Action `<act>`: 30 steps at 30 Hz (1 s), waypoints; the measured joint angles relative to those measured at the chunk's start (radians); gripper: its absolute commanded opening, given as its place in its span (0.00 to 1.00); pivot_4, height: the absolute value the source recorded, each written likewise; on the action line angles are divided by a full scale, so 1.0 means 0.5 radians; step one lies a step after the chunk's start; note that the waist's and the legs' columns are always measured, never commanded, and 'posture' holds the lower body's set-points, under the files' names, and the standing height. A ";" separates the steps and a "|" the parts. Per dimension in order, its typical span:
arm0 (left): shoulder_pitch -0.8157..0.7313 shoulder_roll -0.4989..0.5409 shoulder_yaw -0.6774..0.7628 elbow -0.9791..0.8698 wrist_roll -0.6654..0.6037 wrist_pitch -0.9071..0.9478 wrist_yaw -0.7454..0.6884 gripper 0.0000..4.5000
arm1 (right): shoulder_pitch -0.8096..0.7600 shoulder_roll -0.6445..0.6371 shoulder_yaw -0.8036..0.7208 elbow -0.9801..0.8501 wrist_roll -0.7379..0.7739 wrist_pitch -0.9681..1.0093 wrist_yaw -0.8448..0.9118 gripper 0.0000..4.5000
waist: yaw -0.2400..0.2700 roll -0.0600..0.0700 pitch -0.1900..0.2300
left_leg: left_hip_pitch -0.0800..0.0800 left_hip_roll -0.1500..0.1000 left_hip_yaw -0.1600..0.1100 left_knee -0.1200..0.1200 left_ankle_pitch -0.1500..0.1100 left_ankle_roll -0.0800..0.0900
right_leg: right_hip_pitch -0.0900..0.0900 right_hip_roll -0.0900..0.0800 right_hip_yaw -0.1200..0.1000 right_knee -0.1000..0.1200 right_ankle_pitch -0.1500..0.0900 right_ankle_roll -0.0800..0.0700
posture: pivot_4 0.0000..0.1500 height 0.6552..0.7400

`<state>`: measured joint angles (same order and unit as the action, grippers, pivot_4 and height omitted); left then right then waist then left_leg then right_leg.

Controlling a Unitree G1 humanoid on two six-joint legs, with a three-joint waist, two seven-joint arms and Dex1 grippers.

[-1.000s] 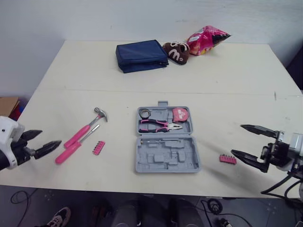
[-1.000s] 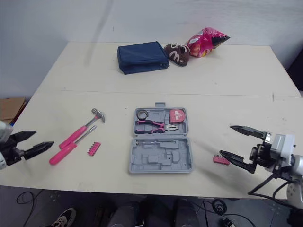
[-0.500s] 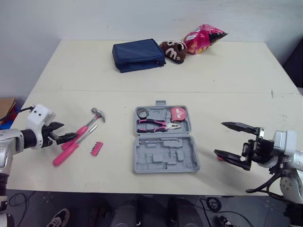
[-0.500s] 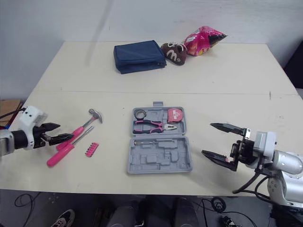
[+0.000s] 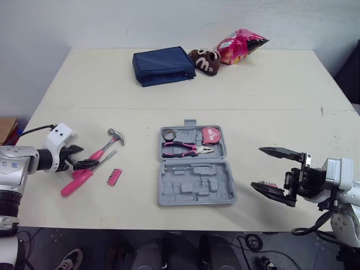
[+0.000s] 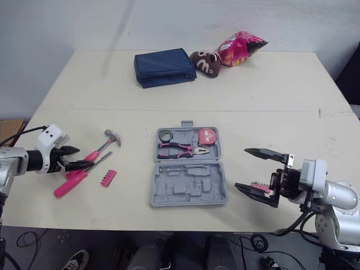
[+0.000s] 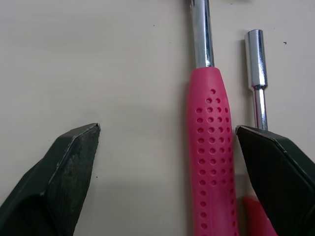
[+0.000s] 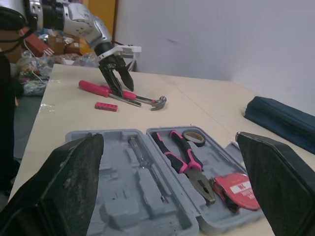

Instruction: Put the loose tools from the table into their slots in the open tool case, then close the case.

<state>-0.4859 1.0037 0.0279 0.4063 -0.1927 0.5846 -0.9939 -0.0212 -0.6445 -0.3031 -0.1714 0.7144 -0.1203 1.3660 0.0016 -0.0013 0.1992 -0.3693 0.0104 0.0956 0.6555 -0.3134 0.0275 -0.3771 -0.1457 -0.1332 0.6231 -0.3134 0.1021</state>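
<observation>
My left gripper [image 7: 168, 129] has its jaws spread astride the pink-handled steel claw hammer [image 7: 209, 147], which lies on the desk [image 5: 253, 84] left of the open grey plastic tool case [image 5: 163, 194]. I judge the hammer rigid and head-heavy, so I should pinch the dimpled grip close to the steel shank. My right gripper [image 5: 256, 167] also has its jaws spread.

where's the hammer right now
In the left eye view the hammer lies on the left side of the table, left of the tool case, beside the screwdriver, its handle between the open left hand's fingers.
</observation>
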 measured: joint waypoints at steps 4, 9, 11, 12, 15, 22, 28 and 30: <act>-0.023 0.000 -0.007 0.011 0.012 0.037 -0.028 0.99 | -0.006 0.038 0.049 -0.092 0.067 0.040 0.010 1.00 | 0.000 0.000 0.000 | 0.000 0.000 0.000 0.000 0.000 0.000 | 0.000 0.000 0.000 0.000 0.000 0.000 | 1.00 1.00; -0.026 0.000 -0.003 0.041 0.012 0.062 -0.074 0.94 | -0.032 0.057 0.101 -0.200 0.140 0.112 0.020 1.00 | -0.002 0.001 -0.001 | 0.001 0.000 0.001 0.003 0.000 0.001 | 0.001 -0.001 0.001 0.001 0.000 0.000 | 1.00 1.00; -0.027 0.000 0.001 0.048 0.012 0.077 -0.087 0.81 | -0.057 0.071 0.135 -0.204 0.149 0.121 0.035 1.00 | -0.004 0.001 -0.001 | 0.001 0.000 0.002 0.003 0.000 0.002 | 0.001 -0.001 0.001 0.002 0.000 0.000 | 1.00 1.00; -0.026 0.000 0.002 0.052 0.012 0.082 -0.094 0.73 | -0.074 0.076 0.139 -0.203 0.149 0.120 0.040 1.00 | -0.005 0.001 -0.001 | 0.002 0.000 0.002 0.003 0.000 0.002 | 0.001 -0.001 0.001 0.002 0.000 0.000 | 1.00 1.00; -0.012 0.000 0.020 0.059 0.006 0.075 -0.107 0.46 | -0.098 0.076 0.140 -0.187 0.126 0.105 0.068 1.00 | -0.004 0.001 -0.001 | 0.002 0.000 0.002 0.003 -0.001 0.002 | 0.001 -0.001 0.002 0.002 0.000 0.000 | 1.00 1.00; 0.067 -0.031 0.125 0.101 -0.027 -0.127 -0.124 0.11 | -0.115 0.074 0.134 -0.062 0.054 0.053 0.092 1.00 | -0.005 0.001 -0.001 | 0.000 0.000 0.002 0.005 -0.001 0.002 | 0.000 -0.003 0.002 0.003 0.000 0.000 | 1.00 1.00; 0.119 -0.049 0.291 0.161 -0.115 -0.400 -0.166 0.11 | -0.145 0.017 0.075 0.105 -0.001 -0.022 0.128 1.00 | -0.007 -0.008 0.003 | -0.004 0.002 -0.001 0.006 -0.001 0.002 | -0.001 -0.002 0.002 0.002 0.000 0.000 | 1.00 1.00; 0.117 -0.050 0.377 0.157 -0.166 -0.479 -0.182 0.11 | -0.142 0.013 0.064 0.122 -0.010 -0.030 0.134 1.00 | -0.006 -0.009 0.004 | -0.004 0.002 0.000 0.007 -0.001 0.002 | -0.001 -0.002 0.001 0.001 0.000 0.000 | 1.00 1.00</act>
<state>-0.4274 0.9788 0.2163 0.4847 -0.2756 0.3452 -1.0849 -0.0922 -0.6377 -0.2711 -0.1106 0.7092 -0.1354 1.4327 -0.0014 -0.0060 0.2012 -0.3716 0.0113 0.0955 0.6591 -0.3140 0.0286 -0.3777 -0.1469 -0.1326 0.6236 -0.3134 0.1020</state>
